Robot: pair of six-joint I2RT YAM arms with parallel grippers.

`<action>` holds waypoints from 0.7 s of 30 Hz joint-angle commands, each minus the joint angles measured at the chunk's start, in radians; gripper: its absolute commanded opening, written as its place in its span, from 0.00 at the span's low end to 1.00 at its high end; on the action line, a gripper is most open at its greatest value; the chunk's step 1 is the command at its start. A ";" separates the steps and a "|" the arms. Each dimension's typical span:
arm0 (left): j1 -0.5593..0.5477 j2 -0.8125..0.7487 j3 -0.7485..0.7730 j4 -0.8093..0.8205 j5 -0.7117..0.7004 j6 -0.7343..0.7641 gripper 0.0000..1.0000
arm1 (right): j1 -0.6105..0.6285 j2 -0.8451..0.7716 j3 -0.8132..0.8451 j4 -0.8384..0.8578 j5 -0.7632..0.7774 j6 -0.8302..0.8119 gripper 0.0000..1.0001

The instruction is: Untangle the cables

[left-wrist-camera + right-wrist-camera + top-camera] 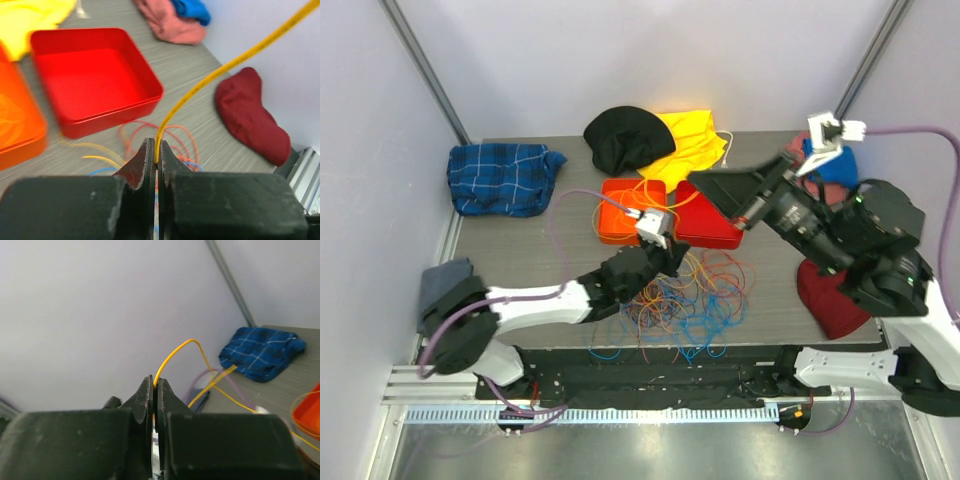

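L gripper [156, 145] fills the bottom of its wrist cam: black fingers pressed together, pinching a yellow cable [225, 67] at the tips. From the pinch the cable runs up and off to the upper right, clear of the table. R gripper [155, 382] is also closed tight, w/ a yellow strand [172, 351] nipped between its tips; the strand arcs up, then drops toward the table. Can't tell if it's the same cable as the L one.

Rest of the cables [690, 300] lie in a loose heap of orange, blue, red and purple loops on the grey table [520, 250], near the front edge, just beside and under the L gripper. A few orange loops reach back to the orange tray [620, 232].

Red tray [115, 117] sits just beyond the heap, next to the orange one. Maroon cloth [250, 115] lies to the right, apart from the heap. Pink cloth [175, 22] and blue cloth [192, 7] sit at the far right. Further back: black cloth [625, 135], yellow cloth [690, 140], and a blue plaid cloth [500, 178] at far left.
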 commanded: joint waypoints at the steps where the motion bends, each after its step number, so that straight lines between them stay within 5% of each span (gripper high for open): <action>1: 0.051 -0.285 0.036 -0.289 -0.099 -0.019 0.00 | 0.004 -0.160 -0.140 0.003 0.241 -0.078 0.01; 6: 0.101 -0.385 0.379 -0.845 -0.154 0.027 0.00 | 0.004 -0.248 -0.308 -0.040 0.388 -0.101 0.10; 9: 0.104 -0.328 0.633 -1.042 -0.183 0.115 0.00 | 0.004 -0.263 -0.414 -0.039 0.398 -0.083 0.25; 12: 0.104 -0.251 0.845 -1.165 -0.204 0.156 0.00 | 0.002 -0.263 -0.498 -0.028 0.396 -0.069 0.52; 14: 0.105 -0.198 0.916 -1.196 -0.220 0.171 0.00 | 0.002 -0.262 -0.518 -0.031 0.395 -0.064 0.62; 21: 0.173 -0.070 1.142 -1.295 -0.211 0.172 0.00 | 0.004 -0.291 -0.587 -0.089 0.431 -0.041 0.76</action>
